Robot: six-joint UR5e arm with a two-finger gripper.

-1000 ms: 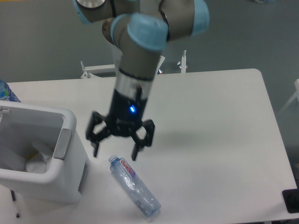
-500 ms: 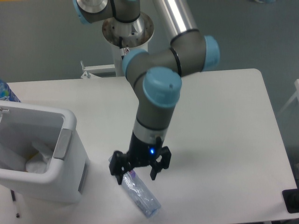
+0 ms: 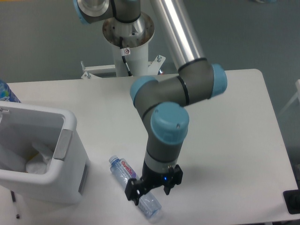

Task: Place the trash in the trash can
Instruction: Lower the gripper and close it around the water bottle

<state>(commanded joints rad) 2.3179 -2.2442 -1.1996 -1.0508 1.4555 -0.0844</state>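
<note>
Camera – gripper (image 3: 151, 191) well above clear crinkled bottle (image 3: 132, 185) – boxy white bin (image 3: 37, 154).

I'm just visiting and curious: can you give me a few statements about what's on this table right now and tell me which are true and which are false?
1. The bottle lies on its side on the table. True.
2. The bottle is already inside the trash can. False: it lies on the table to the right of the can.
3. The gripper is still well above the bottle. True.
4. The bottle's cap points away from the trash can. False: the capped end is the end nearer the can.
5. Something whitish lies inside the trash can. True.
6. The gripper hangs above the trash can's opening. False: it is over the bottle, off to the can's right.
</note>
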